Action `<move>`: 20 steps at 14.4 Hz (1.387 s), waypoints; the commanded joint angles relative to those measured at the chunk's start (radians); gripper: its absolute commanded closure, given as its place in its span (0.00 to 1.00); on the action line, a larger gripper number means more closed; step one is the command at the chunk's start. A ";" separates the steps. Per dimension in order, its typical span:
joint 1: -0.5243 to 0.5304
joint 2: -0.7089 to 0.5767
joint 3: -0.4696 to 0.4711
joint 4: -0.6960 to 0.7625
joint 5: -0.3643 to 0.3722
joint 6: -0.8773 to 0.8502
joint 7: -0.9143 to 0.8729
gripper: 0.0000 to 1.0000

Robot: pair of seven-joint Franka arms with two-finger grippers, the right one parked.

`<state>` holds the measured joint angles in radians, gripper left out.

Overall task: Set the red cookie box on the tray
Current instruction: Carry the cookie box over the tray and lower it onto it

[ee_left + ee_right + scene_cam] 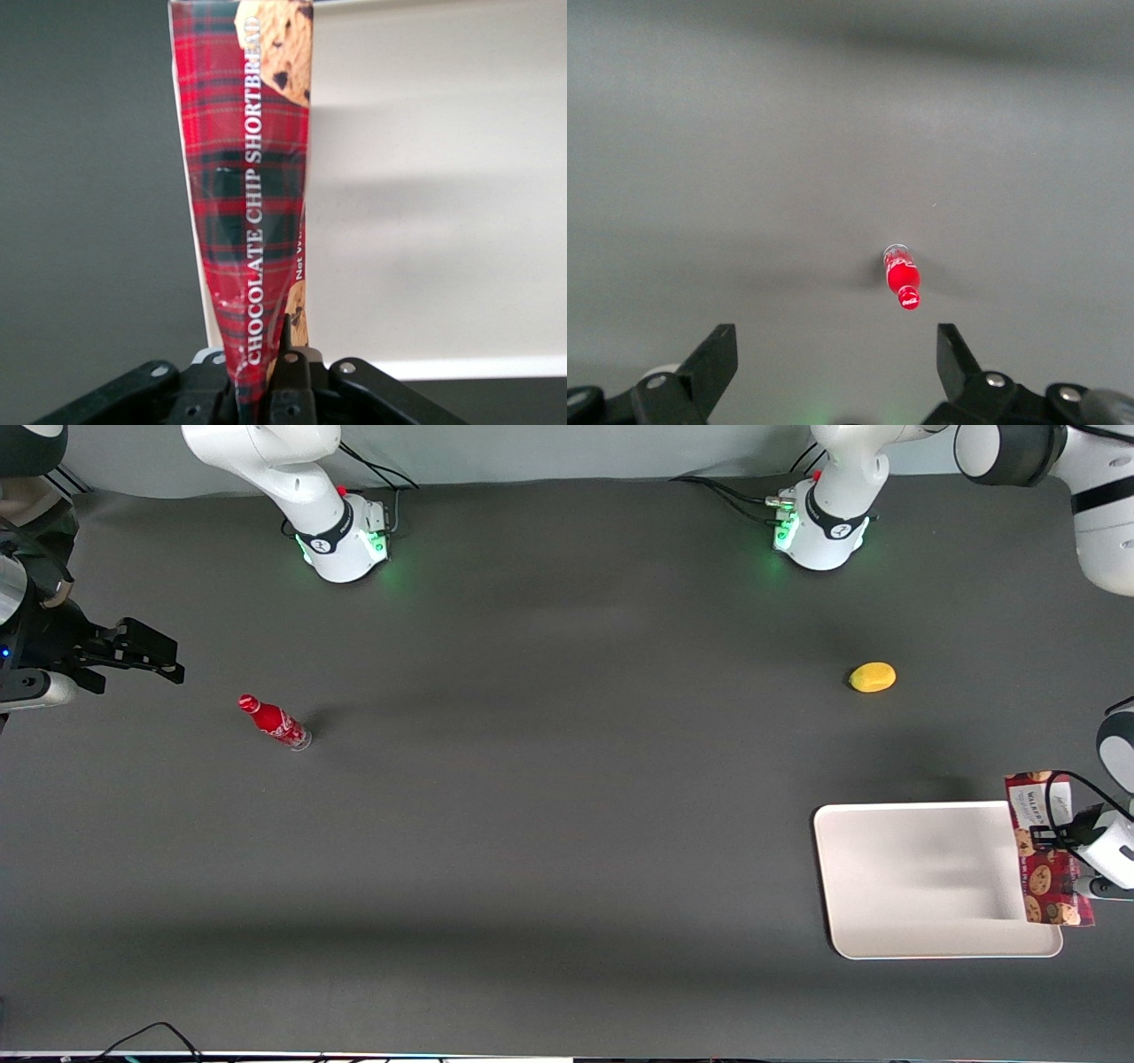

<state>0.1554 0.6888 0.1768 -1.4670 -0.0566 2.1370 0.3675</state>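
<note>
Tray (912,881) sits nearest the front camera, at the working arm's end of the table (549,806): cream-white, flat, low rim, rounded corners, nothing lying flat inside it. Red cookie box (1045,849) hangs over the tray's edge toward that end of the table, held up in the air by the gripper (1056,836), long axis running roughly toward/away from the front camera, white-label end farther from cam, cookie prints along its face. Part of the box overlaps the tray rim in the front view; can't tell whether it touches the tray. In the wrist view the gripper (257,390) has both fingers (292,376) clamped narrow on the box's thin edge, and the red cookie box (248,204) stretches away from the cam w/ "CHOCOLATE CHIP SHORTBREAD" lettering along its tartan side; the tray (434,195) fills the ground on one side of the box, dark table (89,221) on the other. Yellow lemon-like fruit (873,677) lies farther from the front cam than the tray, well apart from it. Small red soda bottle (275,723) stands well off toward the parked arm's end, also seen from the right wrist cam (902,280), upright on bare mat.
</note>
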 commanded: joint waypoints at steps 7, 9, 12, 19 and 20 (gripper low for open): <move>0.009 0.075 0.015 0.010 -0.111 0.136 0.082 1.00; 0.009 0.095 0.015 0.025 -0.111 0.136 0.088 1.00; 0.009 0.109 0.015 0.025 -0.112 0.162 0.096 1.00; 0.009 0.115 0.015 0.036 -0.149 0.166 0.093 0.00; 0.007 0.115 0.015 0.036 -0.149 0.166 0.094 0.00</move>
<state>0.1680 0.7933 0.1833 -1.4521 -0.1848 2.2994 0.4400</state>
